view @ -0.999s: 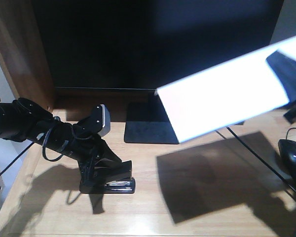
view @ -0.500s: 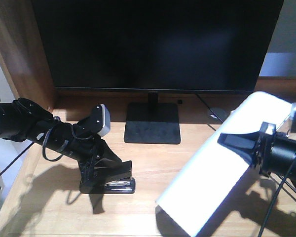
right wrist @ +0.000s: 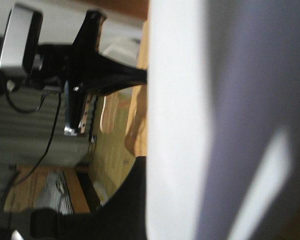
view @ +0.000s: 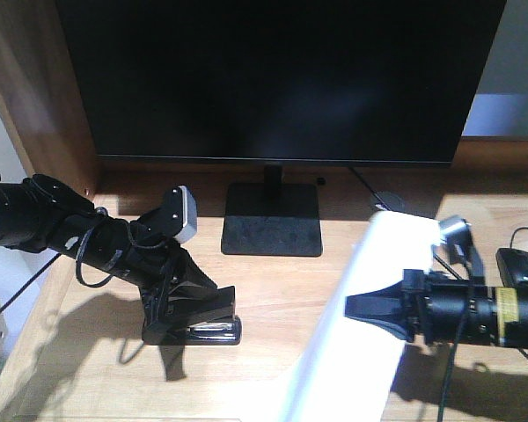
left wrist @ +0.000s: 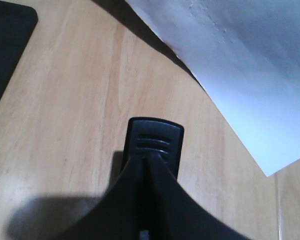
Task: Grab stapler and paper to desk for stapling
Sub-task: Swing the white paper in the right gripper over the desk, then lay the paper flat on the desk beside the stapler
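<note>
The small black stapler [view: 209, 331] rests on the light wooden desk [view: 264, 290] at the left, and my left gripper [view: 190, 309] is shut on it from above. In the left wrist view its ribbed black nose [left wrist: 155, 139] pokes out past my closed fingers [left wrist: 140, 200]. My right gripper [view: 370, 313] is shut on the white paper [view: 348, 360], which hangs with its broad face showing, slanted over the desk's right half, lower end near the front edge. The paper [right wrist: 215, 125] fills most of the right wrist view, with one dark finger [right wrist: 125, 200] against it. A corner of the paper [left wrist: 240, 65] shows beyond the stapler.
A large black monitor [view: 282, 79] on a flat black stand [view: 273, 230] takes up the back of the desk. A black mouse [view: 521, 269] with its cable lies at the right edge. A wooden side panel [view: 35, 97] rises at the left.
The right arm swung the paper down from high at the right and carried it left towards the desk's middle. The left gripper and the stapler stayed put.
</note>
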`<state>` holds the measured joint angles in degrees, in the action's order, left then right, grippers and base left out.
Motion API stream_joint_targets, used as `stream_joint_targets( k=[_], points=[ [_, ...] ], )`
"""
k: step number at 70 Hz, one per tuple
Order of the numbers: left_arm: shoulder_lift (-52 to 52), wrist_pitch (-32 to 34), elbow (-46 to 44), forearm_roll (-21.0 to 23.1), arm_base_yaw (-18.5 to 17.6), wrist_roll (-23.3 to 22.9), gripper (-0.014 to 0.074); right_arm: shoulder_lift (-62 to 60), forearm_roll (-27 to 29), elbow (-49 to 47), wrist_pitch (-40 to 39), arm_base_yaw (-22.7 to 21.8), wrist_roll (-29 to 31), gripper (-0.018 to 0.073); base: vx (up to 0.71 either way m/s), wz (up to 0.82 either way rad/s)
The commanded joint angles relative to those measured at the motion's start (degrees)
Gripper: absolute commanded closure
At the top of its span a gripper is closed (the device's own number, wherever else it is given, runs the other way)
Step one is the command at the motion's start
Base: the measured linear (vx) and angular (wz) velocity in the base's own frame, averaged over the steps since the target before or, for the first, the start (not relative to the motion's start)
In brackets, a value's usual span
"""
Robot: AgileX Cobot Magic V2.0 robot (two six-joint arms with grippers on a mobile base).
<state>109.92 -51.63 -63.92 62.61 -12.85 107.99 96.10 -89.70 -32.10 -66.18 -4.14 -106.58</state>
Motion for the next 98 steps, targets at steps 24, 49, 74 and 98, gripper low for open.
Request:
stream_joint_targets(
  k=[24, 49, 74, 98],
  points=[
    [-2.61, -1.62, -1.35, 2.86, -0.21, 0.09, 0.0603, 0.25, 0.68, -8.54, -10.95, 4.14, 5.07, 0.0562, 0.00, 0.00],
    [-2.61, -1.65, -1.35, 2.86, -0.21, 0.09, 0.0603, 0.25, -4.88, -8.54, -10.95, 4.17, 5.17, 0.0562, 0.00, 0.00],
    [-2.61, -1.72, -1.35, 2.86, -0.21, 0.09, 0.0603, 1.54, -8.46, -8.54, -9.68, 4.17, 6.76, 0.0562, 0.00, 0.00],
    [-2.61, -1.72, -1.35, 2.86, -0.21, 0.09, 0.0603, 5.56, -7.66, -8.87, -10.31, 4.17, 10.72, 0.0562, 0.00, 0.00]
  ],
)
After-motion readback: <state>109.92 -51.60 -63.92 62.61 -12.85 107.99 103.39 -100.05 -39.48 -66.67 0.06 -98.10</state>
